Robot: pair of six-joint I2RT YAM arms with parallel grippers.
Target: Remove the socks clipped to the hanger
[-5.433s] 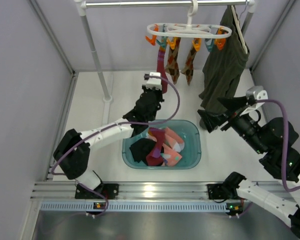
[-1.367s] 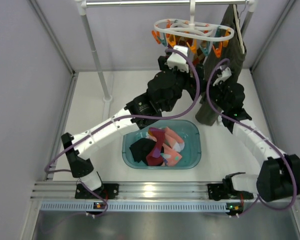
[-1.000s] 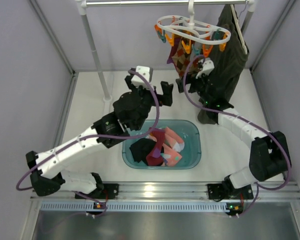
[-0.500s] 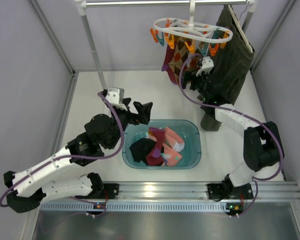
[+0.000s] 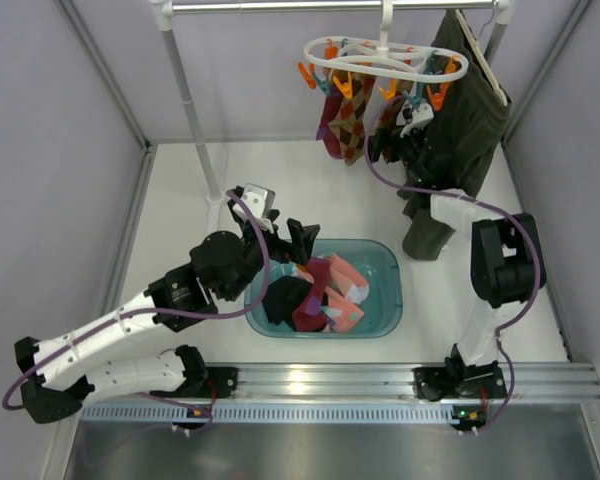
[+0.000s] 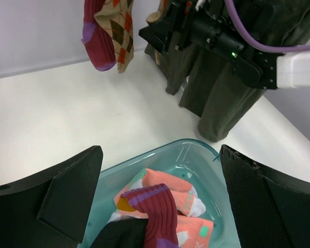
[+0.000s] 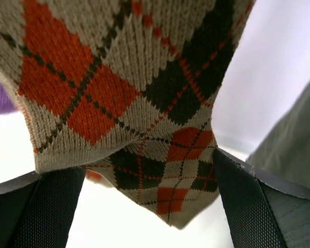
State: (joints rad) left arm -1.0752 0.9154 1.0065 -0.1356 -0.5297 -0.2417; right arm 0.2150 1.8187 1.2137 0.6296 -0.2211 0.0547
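Clearly, both pairs of jaws stand spread wide. The left gripper (image 6: 163, 170) holds nothing above a translucent teal plastic basin (image 6: 196, 150) of loose pink, maroon and black socks (image 6: 160, 206). The right gripper (image 7: 150, 199) straddles a knitted brown-orange argyle sock (image 7: 119, 77) without pinching it. Only the overhead view shows that sock clipped to the white plastic ring hanger (image 5: 385, 62).

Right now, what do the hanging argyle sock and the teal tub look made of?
Argyle sock: knitted yarn, matte; individual stitch rows show close up. Tub: probably plastic, glossy and translucent teal, with light glints along its rim.
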